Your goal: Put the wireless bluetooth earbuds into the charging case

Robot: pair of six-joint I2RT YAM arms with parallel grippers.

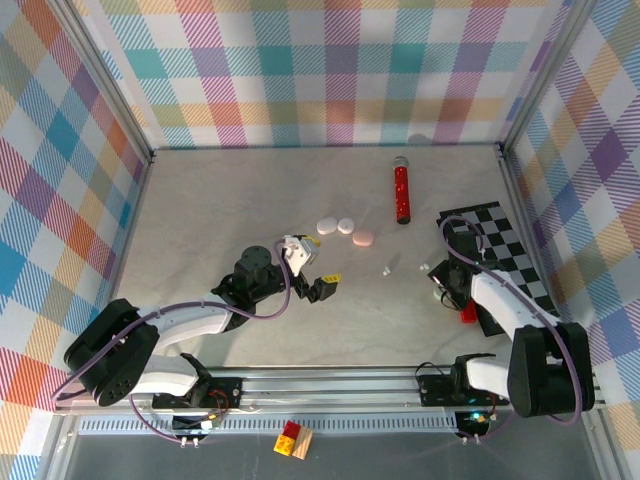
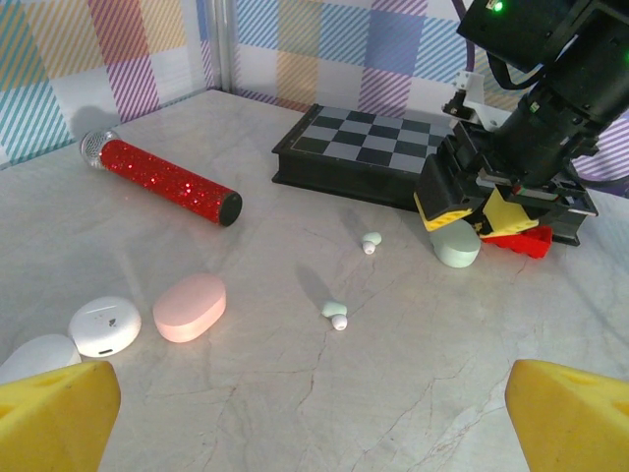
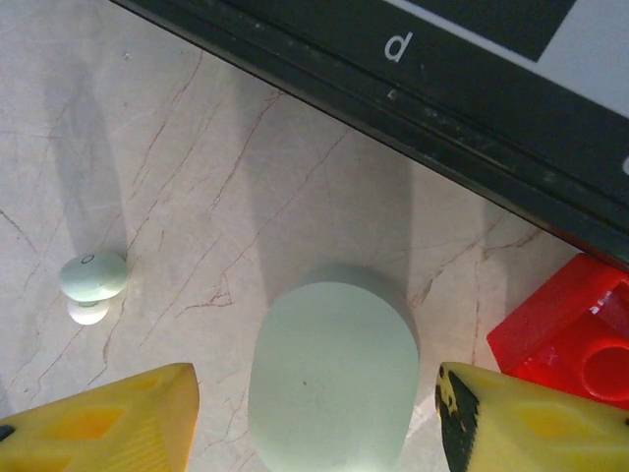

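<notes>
A pale green charging case (image 3: 332,374) lies on the marble table between the yellow fingers (image 3: 108,418) of my right gripper (image 3: 314,413). The jaws straddle it, with a narrow gap on each side. One pale earbud (image 3: 93,280) lies left of the case. In the left wrist view the two earbuds (image 2: 335,313) (image 2: 371,241) lie apart on the table, with the green case (image 2: 455,248) beyond them under the right gripper (image 2: 472,231). My left gripper (image 1: 315,275) hangs wide open at mid-table, its fingers (image 2: 54,418) holding nothing.
A pink case (image 2: 190,307) and two white cases (image 2: 104,325) (image 2: 37,356) lie left of the earbuds. A red glitter microphone (image 2: 162,182) lies behind them. The black chessboard (image 2: 373,147) and a red brick (image 3: 570,339) crowd the green case on its far side.
</notes>
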